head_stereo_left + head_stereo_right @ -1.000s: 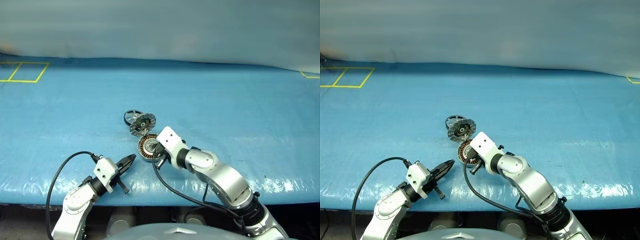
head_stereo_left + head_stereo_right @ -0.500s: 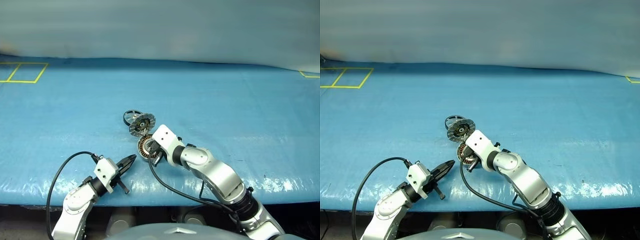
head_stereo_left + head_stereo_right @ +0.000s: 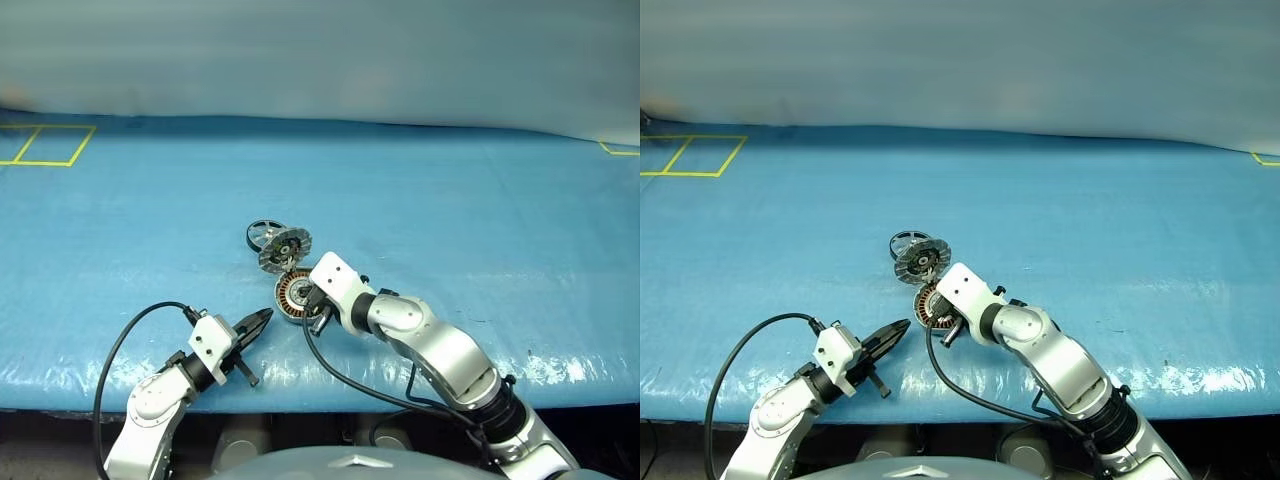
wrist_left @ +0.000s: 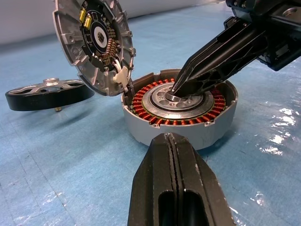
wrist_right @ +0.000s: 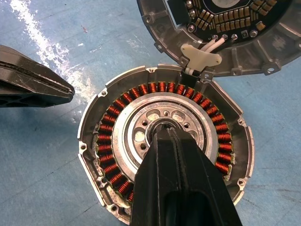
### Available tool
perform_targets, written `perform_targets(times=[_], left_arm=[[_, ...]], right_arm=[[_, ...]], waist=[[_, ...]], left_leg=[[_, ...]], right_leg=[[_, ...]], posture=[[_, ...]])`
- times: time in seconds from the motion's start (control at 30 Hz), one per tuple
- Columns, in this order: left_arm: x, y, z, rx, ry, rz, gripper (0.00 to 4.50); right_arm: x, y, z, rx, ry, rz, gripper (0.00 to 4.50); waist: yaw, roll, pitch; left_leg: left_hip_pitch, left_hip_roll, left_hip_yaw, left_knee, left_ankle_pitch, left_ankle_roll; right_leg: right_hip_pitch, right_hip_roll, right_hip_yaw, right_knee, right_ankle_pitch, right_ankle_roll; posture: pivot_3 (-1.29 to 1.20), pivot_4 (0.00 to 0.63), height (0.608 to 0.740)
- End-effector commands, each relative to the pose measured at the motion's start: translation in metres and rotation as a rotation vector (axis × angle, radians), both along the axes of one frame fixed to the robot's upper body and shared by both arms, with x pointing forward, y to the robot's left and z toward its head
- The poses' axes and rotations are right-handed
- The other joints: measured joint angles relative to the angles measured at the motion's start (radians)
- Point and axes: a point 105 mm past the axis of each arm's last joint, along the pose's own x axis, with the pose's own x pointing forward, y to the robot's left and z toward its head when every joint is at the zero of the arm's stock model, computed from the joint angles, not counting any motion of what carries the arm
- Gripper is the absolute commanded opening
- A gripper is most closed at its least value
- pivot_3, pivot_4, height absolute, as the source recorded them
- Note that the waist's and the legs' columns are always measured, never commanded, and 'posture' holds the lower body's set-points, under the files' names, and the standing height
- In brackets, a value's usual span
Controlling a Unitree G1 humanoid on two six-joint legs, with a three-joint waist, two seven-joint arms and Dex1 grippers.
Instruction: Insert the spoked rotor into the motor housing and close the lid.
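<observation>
1. Left pincer [image 3: 262, 318] hovers near the bench's [image 3: 480, 210] near edge, clenched on nothing, tips aimed at the housing [image 4: 181, 110] but apart from it.
2. Right pincer [image 4: 175, 88] is clenched too, grasping nothing; its tips rest at the silvery centre of the housing, inside the ring of copper windings.
3. The housing sits open on the bench, just behind the near edge, about midway along it. No rotor is in it yet.
4. The lid [image 4: 96, 42] stands tilted up at the housing's far rim, ribbed face and circuit parts showing, seemingly tied to the housing by short white wires.
5. The rotor [image 4: 49, 93] lies beyond, just beside the lid, towards the bench's middle and untouched.
6. Risks, as I judge them: pressing or dragging the shut tips could scrape the windings or slide the housing; a nudge to the propped lid could drop it shut early or strain its wires; reaching past it for the rotor could knock it.
</observation>
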Motion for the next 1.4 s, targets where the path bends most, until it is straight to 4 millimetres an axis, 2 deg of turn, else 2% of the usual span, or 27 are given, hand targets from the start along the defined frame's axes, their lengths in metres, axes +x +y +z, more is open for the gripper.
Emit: perform_targets(times=[0.03,0.37,1.03,1.2,1.4], left_arm=[[0.0,-0.001,0.003,-0.001,-0.021,-0.004,0.0],[-0.001,-0.002,0.002,-0.004,-0.015,0.001,0.0],[-0.001,-0.003,0.002,-0.001,-0.011,0.005,0.0],[0.0,-0.001,0.002,-0.001,-0.009,0.01,0.0],[0.0,-0.001,0.002,-0.001,-0.009,0.004,0.0]], right_arm=[[-0.003,0.002,0.004,0.006,-0.004,0.019,0.01],[-0.003,0.008,0.019,0.039,-0.039,0.047,0.01],[-0.001,0.02,0.008,0.048,-0.014,0.06,0.01],[0.002,0.016,0.018,0.076,-0.036,0.046,0.01],[0.007,0.01,0.013,0.058,-0.037,0.016,0.01]], waist=[[0.0,0.0,0.0],[0.0,0.0,0.0],[0.0,0.0,0.0],[0.0,0.0,0.0],[0.0,0.0,0.0]], left_leg=[[0.0,0.0,0.0,0.0,0.0,0.0],[0.0,0.0,0.0,0.0,0.0,0.0],[0.0,0.0,0.0,-0.001,0.0,0.0],[0.0,0.0,0.0,-0.001,0.0,0.0],[0.0,0.0,0.0,-0.001,0.0,0.0]], right_leg=[[0.0,0.0,0.0,0.0,0.0,0.0],[0.0,0.0,0.0,0.0,0.0,0.0],[-0.001,0.0,0.0,0.0,0.0,0.0],[-0.001,0.0,0.0,0.0,0.0,0.0],[-0.001,0.0,0.0,0.0,0.0,0.0]], posture=[[0.0,0.15,0.74],[0.0,0.15,0.74],[0.0,0.15,0.74],[0.0,0.15,0.74],[0.0,0.15,0.74]])
